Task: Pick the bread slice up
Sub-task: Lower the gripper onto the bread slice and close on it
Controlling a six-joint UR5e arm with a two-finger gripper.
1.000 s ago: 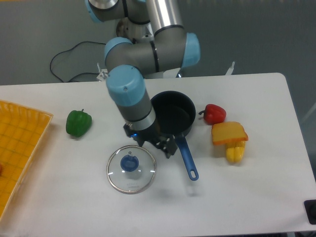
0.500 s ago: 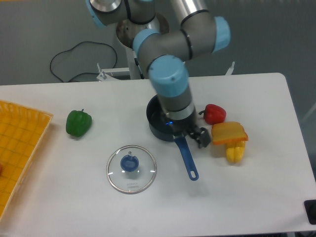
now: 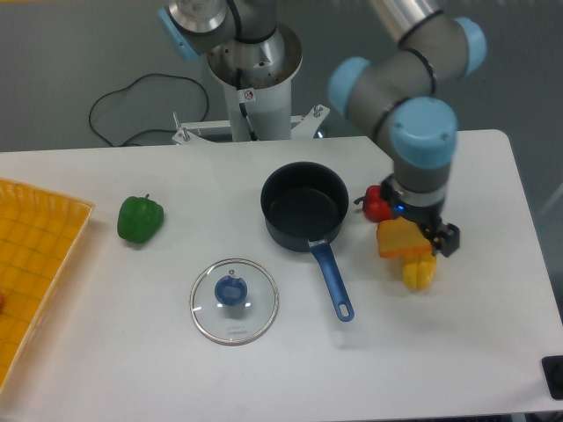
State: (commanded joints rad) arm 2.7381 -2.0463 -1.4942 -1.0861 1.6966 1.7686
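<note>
Camera view: the gripper (image 3: 437, 236) hangs directly over the bread slice (image 3: 400, 239), which leans on the yellow bell pepper (image 3: 419, 272) beside the red bell pepper (image 3: 376, 204). Its fingers are apart.

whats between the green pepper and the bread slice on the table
In the camera view, the black saucepan with its blue handle sits between the green pepper and the bread slice; the glass lid with its blue knob also lies between them, nearer the front.

End effector (image 3: 435, 236) above bread slice (image 3: 401, 239)
</note>
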